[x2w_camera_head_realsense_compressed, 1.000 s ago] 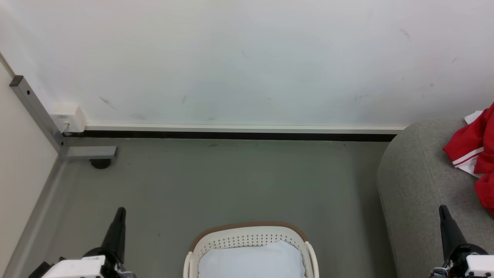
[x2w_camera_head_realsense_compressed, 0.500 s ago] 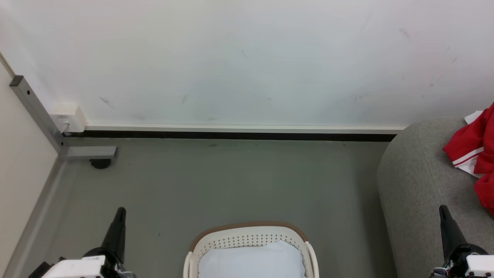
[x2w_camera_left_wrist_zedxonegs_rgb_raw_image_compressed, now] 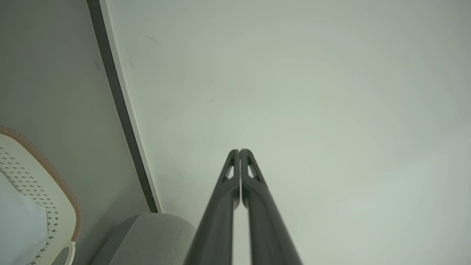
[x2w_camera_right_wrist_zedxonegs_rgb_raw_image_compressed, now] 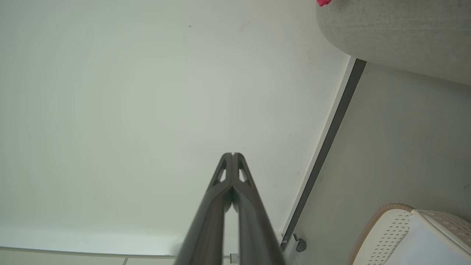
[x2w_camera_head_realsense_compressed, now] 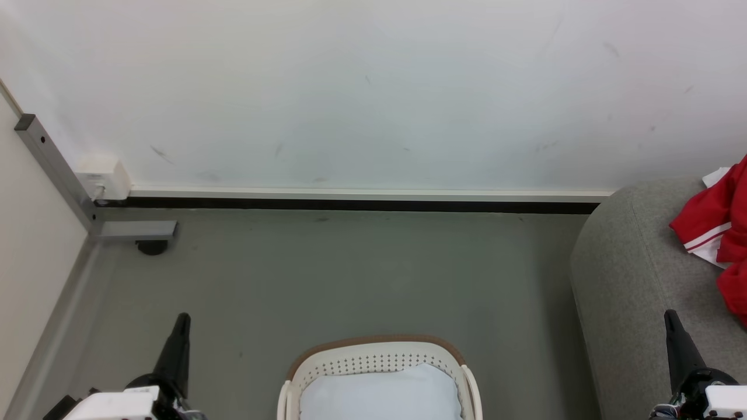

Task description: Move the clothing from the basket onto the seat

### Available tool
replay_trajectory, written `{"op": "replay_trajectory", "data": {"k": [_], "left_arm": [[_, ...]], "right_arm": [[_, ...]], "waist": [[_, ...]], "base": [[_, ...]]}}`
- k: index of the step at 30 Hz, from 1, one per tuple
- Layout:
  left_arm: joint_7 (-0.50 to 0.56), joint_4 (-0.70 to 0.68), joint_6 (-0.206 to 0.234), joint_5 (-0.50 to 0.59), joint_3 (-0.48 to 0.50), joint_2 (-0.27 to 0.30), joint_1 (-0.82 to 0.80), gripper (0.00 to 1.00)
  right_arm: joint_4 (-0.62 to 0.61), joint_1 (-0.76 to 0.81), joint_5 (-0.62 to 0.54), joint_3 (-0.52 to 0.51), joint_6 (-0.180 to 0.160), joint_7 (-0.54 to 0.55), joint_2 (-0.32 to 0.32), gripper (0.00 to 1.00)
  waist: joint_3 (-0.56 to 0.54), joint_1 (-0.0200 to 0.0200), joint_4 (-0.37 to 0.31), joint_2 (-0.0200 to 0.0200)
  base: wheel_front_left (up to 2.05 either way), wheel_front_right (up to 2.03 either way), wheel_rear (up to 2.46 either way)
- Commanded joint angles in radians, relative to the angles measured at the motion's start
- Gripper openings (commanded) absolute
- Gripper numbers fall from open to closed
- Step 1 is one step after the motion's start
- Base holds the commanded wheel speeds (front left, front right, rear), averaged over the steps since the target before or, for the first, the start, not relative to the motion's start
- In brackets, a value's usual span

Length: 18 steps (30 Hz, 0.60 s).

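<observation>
The red clothing (x2w_camera_head_realsense_compressed: 721,227) with white stripes lies on the grey seat (x2w_camera_head_realsense_compressed: 630,280) at the right edge of the head view; a red scrap (x2w_camera_right_wrist_zedxonegs_rgb_raw_image_compressed: 323,2) of it peeks over the seat (x2w_camera_right_wrist_zedxonegs_rgb_raw_image_compressed: 397,33) in the right wrist view. The cream basket (x2w_camera_head_realsense_compressed: 378,363) with a tan rim stands on the floor at bottom centre, holding a pale blue-white pad (x2w_camera_head_realsense_compressed: 379,394). My left gripper (x2w_camera_head_realsense_compressed: 182,319) is shut and empty at lower left, left of the basket. My right gripper (x2w_camera_head_realsense_compressed: 670,316) is shut and empty in front of the seat. Both wrist views show fingertips pressed together (x2w_camera_left_wrist_zedxonegs_rgb_raw_image_compressed: 239,151) (x2w_camera_right_wrist_zedxonegs_rgb_raw_image_compressed: 232,154).
A white wall (x2w_camera_head_realsense_compressed: 373,87) with a dark baseboard (x2w_camera_head_realsense_compressed: 350,203) runs behind the grey floor (x2w_camera_head_realsense_compressed: 350,274). A grey metal frame leg (x2w_camera_head_realsense_compressed: 134,230) with a black foot stands at the left by a cream panel (x2w_camera_head_realsense_compressed: 29,245). The basket (x2w_camera_left_wrist_zedxonegs_rgb_raw_image_compressed: 44,191) and the seat's corner (x2w_camera_left_wrist_zedxonegs_rgb_raw_image_compressed: 154,235) appear in the left wrist view.
</observation>
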Motion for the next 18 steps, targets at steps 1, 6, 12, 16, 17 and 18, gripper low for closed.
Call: {"op": "replay_trajectory", "data": {"k": [1, 6, 12, 16, 17, 18], "left_arm": [[0.004, -0.003, -0.006, -0.013, 0.003, 0.002, -0.009, 0.0], [0.004, -0.003, -0.006, -0.013, 0.003, 0.002, -0.009, 0.0], [0.004, -0.003, -0.006, -0.013, 0.003, 0.002, -0.009, 0.0], [0.004, -0.003, -0.006, -0.013, 0.003, 0.002, -0.009, 0.0], [0.004, -0.003, -0.006, -0.013, 0.003, 0.002, -0.009, 0.0], [0.004, -0.003, -0.006, -0.013, 0.003, 0.002, -0.009, 0.0]], "right_arm": [[0.003, -0.013, -0.004, -0.003, -0.002, 0.005, 0.001, 0.0], [0.003, -0.013, -0.004, -0.004, -0.002, 0.006, 0.001, 0.0], [0.003, -0.013, -0.005, -0.005, -0.002, 0.005, 0.002, 0.0], [0.003, -0.013, -0.005, -0.005, -0.002, 0.005, 0.002, 0.0], [0.003, -0.013, -0.005, -0.005, -0.002, 0.005, 0.002, 0.0], [0.003, -0.013, -0.006, -0.006, -0.002, 0.005, 0.002, 0.0]], "waist": [[0.0, 0.0, 0.0, 0.0], [0.0, 0.0, 0.0, 0.0], [0.0, 0.0, 0.0, 0.0], [0.0, 0.0, 0.0, 0.0], [0.0, 0.0, 0.0, 0.0], [0.0, 0.0, 0.0, 0.0]], "base": [[0.0, 0.0, 0.0], [0.0, 0.0, 0.0], [0.0, 0.0, 0.0], [0.0, 0.0, 0.0], [0.0, 0.0, 0.0], [0.0, 0.0, 0.0]]}}
